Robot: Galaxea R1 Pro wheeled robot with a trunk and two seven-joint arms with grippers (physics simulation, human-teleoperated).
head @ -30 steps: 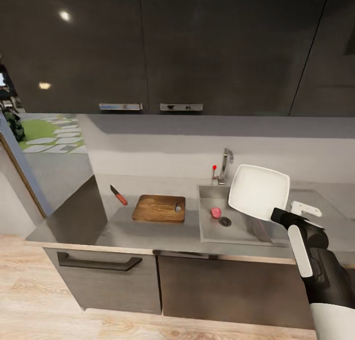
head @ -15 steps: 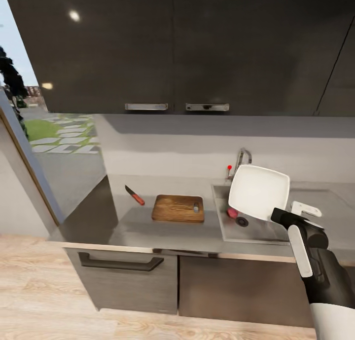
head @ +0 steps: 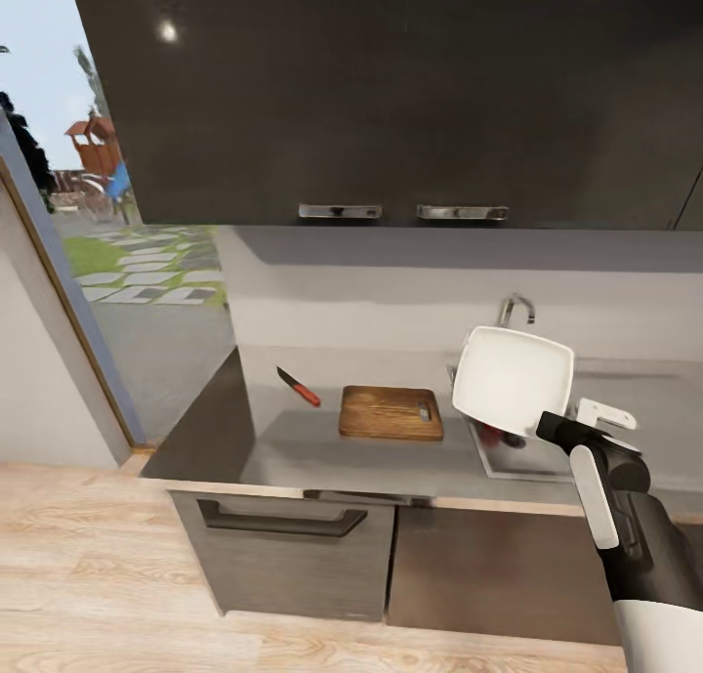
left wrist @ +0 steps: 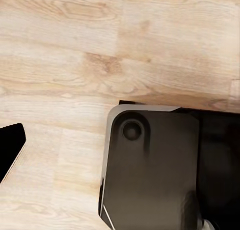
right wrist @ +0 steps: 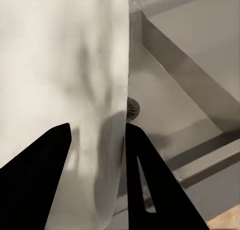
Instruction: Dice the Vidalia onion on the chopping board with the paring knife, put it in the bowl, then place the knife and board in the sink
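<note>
The bowl [head: 512,380] is gripped at its rim by the right gripper [head: 558,422], tilted above the sink [head: 508,453], and is best levelled and set on bare countertop [head: 293,448] beside the board [head: 391,413], clear of the knife [head: 298,387].

This is a home kitchen. A dark countertop [head: 293,448] carries a sink [head: 508,458] with a tap [head: 516,309], left of the right gripper [head: 576,421]. Dark cabinets [head: 391,97] hang above, a drawer [head: 283,522] sits below, and the floor [head: 98,575] is wood.
</note>
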